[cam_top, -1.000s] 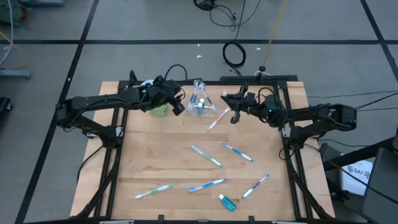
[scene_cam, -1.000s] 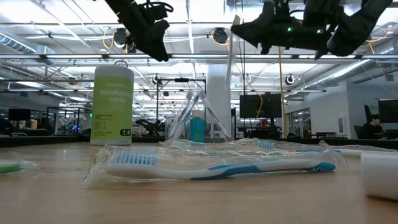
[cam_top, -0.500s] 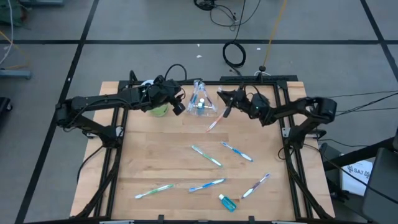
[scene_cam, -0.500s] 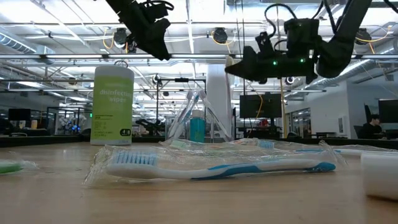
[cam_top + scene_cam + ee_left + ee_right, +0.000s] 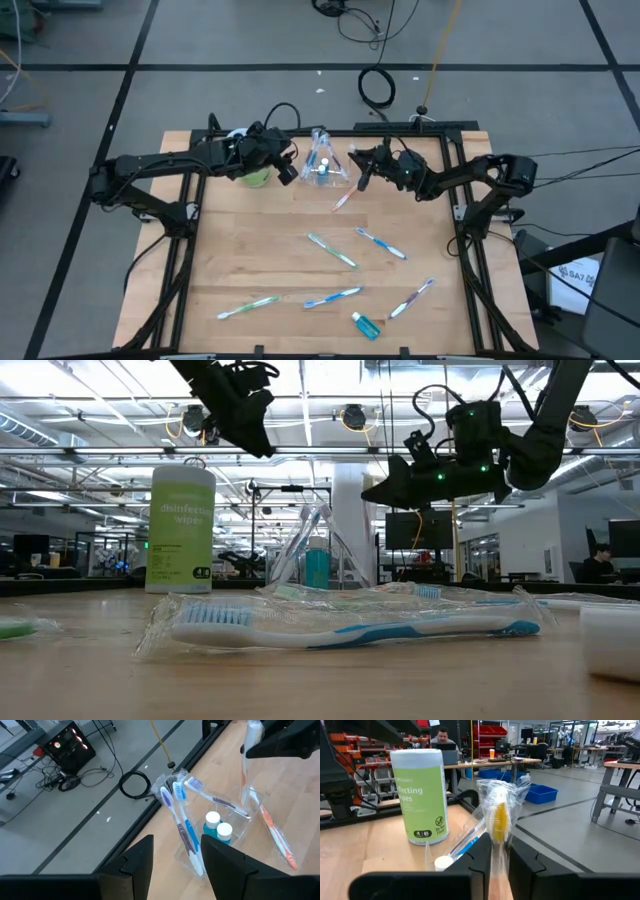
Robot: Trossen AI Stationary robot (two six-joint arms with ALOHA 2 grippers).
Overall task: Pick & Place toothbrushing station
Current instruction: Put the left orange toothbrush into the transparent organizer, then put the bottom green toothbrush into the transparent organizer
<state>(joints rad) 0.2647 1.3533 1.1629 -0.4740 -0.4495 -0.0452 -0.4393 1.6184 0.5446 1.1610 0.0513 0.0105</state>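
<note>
The clear cup [image 5: 323, 165] stands at the table's far middle, holding several toothbrushes and two white-capped blue tubes [image 5: 216, 826]. My left gripper [image 5: 287, 168] is open and empty, hovering just left of the cup. My right gripper [image 5: 362, 176] is just right of the cup and shut on a pinkish-orange toothbrush [image 5: 345, 196] in a clear wrapper. Several more wrapped toothbrushes [image 5: 332, 250] and one blue tube [image 5: 365, 325] lie flat on the near half of the table. My right gripper pinches the wrapped toothbrush near its head end [image 5: 496, 851] between its two fingers, which lie across the brush. The bristle head [image 5: 498, 820] sticks out beyond the fingers. The orange handle [image 5: 272, 832] hangs about straight down toward the table beside the cup. Whether its end touches the wood, I cannot tell.
A green wipes canister [image 5: 255, 176] stands behind my left gripper, left of the cup. A black frame [image 5: 462, 215] runs along the table's sides. Bare wood [image 5: 250, 235] lies between the cup and the loose brushes. A wrapped blue toothbrush [image 5: 350, 628] lies close to the low camera.
My right gripper has gone toward the table's left edge, closer to the cup, has come down and has tipped its fingers lower. The toothbrush's head end has gone with it, and the handle's end has come down too.
</note>
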